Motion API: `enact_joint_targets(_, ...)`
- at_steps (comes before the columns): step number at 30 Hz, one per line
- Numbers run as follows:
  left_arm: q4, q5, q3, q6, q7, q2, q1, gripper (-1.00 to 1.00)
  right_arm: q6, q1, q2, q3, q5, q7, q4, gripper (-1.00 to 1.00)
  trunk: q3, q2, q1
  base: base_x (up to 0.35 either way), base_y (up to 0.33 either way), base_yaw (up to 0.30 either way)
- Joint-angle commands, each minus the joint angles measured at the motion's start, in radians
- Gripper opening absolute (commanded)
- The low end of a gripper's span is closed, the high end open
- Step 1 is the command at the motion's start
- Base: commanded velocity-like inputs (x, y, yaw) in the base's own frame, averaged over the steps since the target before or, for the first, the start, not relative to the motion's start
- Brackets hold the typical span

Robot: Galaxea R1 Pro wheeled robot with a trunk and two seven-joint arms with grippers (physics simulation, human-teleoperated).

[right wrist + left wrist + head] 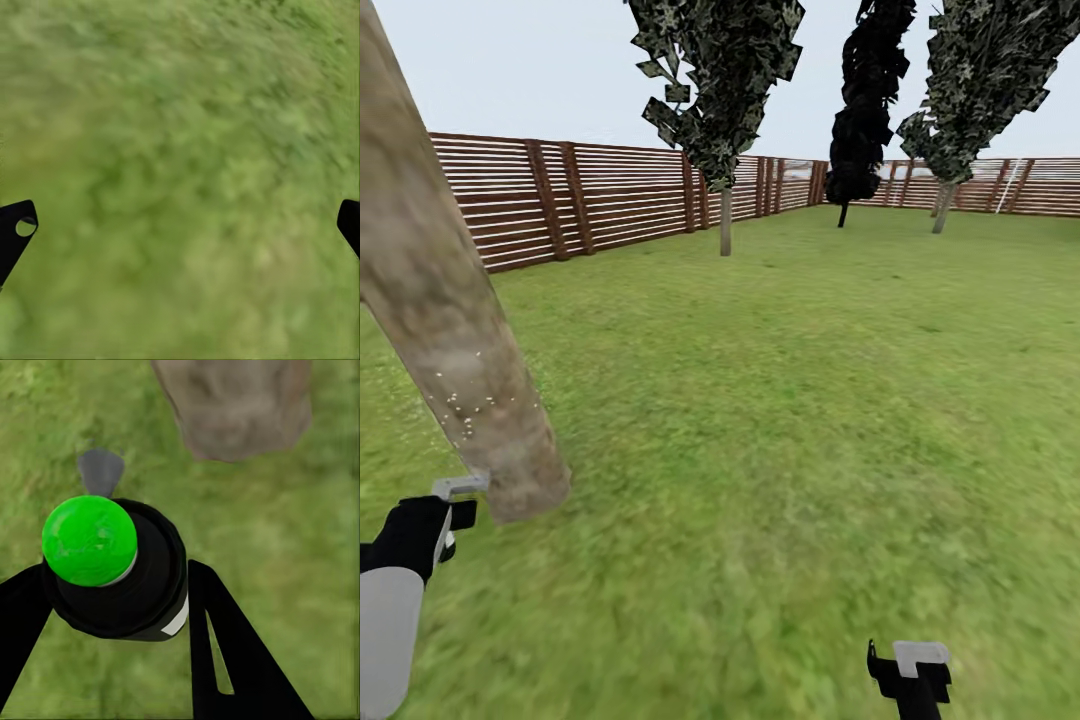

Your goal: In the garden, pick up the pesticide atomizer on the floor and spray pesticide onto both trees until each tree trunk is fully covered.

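Grass floor of the garden, with what stands on it.

The floor (790, 400) is covered in blurry green grass and is enclosed at the far side by a brown slatted wooden fence (620, 195). A thick grey-tan tree trunk (445, 320) is rooted near the left edge, dotted low down with tiny white specks (465, 400). Three further trees are set well apart along the fence: a leafy one (725, 215), a dark one (855, 150), and a third (945, 205).
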Motion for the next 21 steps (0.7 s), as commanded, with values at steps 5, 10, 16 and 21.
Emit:
enact_joint_targets(5,0.078,0.006,0.004,-0.124,0.093,-0.013,0.0,-1.0,0.0,0.0,-0.001,0.001,0.0,0.001,0.001,1.0,0.0,0.0,0.0,0.133,-0.269,0.133)
enact_joint_targets(10,0.205,0.012,0.013,-0.275,0.178,-0.01,0.0,-1.0,0.001,0.0,-0.002,0.001,0.001,0.002,0.001,1.0,0.0,0.0,0.0,0.215,-0.208,0.002)
enact_joint_targets(16,0.208,0.017,0.011,-0.273,0.168,-0.003,0.0,-1.0,0.001,0.0,0.0,0.001,0.0,0.002,0.001,1.0,0.0,0.0,0.0,0.282,-0.141,0.0)
enact_joint_targets(21,0.209,0.02,0.011,-0.17,0.16,0.001,0.0,-1.0,0.001,0.0,0.003,0.001,0.0,0.002,0.001,1.0,0.0,0.0,0.0,0.284,-0.118,0.124)
